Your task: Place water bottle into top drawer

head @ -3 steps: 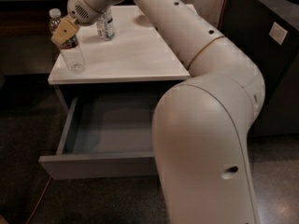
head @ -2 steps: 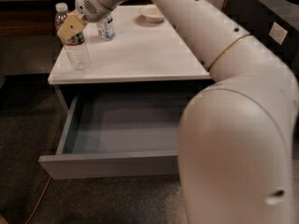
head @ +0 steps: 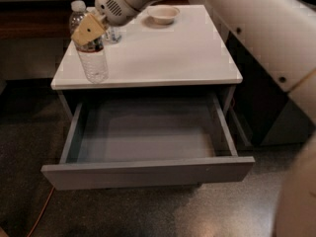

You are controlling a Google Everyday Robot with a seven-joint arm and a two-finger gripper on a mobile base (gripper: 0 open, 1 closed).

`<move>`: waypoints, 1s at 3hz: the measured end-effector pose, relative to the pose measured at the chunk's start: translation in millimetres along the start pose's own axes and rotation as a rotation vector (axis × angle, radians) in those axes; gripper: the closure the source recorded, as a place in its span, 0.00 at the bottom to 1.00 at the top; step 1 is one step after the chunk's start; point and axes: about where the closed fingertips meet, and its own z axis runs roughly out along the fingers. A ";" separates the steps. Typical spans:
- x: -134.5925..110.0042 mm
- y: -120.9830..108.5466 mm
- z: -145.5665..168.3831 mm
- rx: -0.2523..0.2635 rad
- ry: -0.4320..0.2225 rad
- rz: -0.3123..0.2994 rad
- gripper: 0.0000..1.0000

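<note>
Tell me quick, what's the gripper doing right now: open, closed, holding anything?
Gripper: at the neck of the water bottle, which it holds above the table near a front corner; closed.

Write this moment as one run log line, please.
gripper: at top of water bottle | water bottle: held above table | top drawer: open, bottle not inside
</note>
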 end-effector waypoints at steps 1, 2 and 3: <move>26.0 23.0 -16.0 0.005 0.015 0.039 1.00; 52.7 41.2 -22.5 0.026 0.035 0.040 1.00; 92.0 48.6 -15.8 0.045 0.045 0.047 1.00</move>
